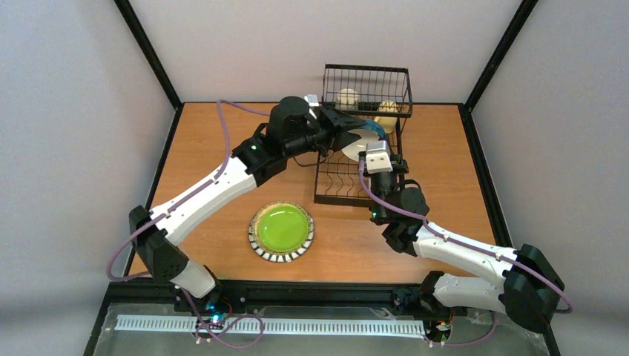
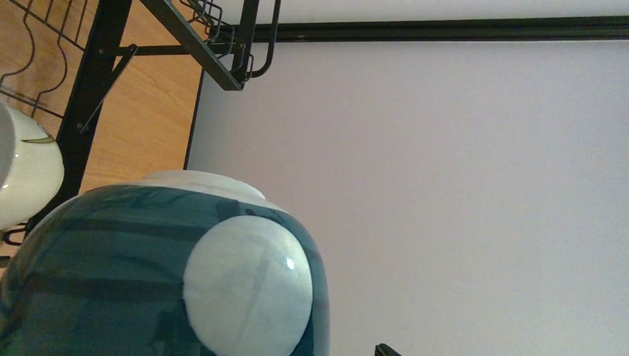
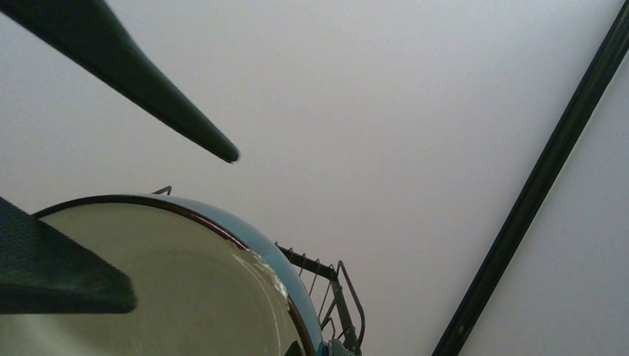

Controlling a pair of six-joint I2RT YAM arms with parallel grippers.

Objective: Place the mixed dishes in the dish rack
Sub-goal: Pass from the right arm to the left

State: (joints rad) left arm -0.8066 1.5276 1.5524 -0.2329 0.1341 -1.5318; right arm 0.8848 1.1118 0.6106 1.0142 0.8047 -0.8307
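Note:
A bowl [image 1: 357, 141], teal outside and cream inside, is held up above the black wire dish rack [image 1: 337, 182]. My right gripper is open astride its wall. One finger [image 3: 163, 111] hangs above the rim and the other [image 3: 59, 274] sits in front of the cream inside, both of the bowl [image 3: 170, 297]. In the left wrist view the bowl's teal underside [image 2: 111, 282] fills the lower left, and a fingertip [image 2: 386, 350] stands clear of it. My right gripper [image 1: 373, 147] points up from below, open astride the rim [image 3: 332, 350]. The lime-green plate [image 1: 280, 231] lies flat on the table.
One cream mug sits in the rack's raised basket tier [image 1: 367, 78]. Another cream mug [image 2: 26, 174] shows beside the bowl. Rack wires [image 3: 337, 289] rise behind the bowl. Grey walls close in the table on three sides.

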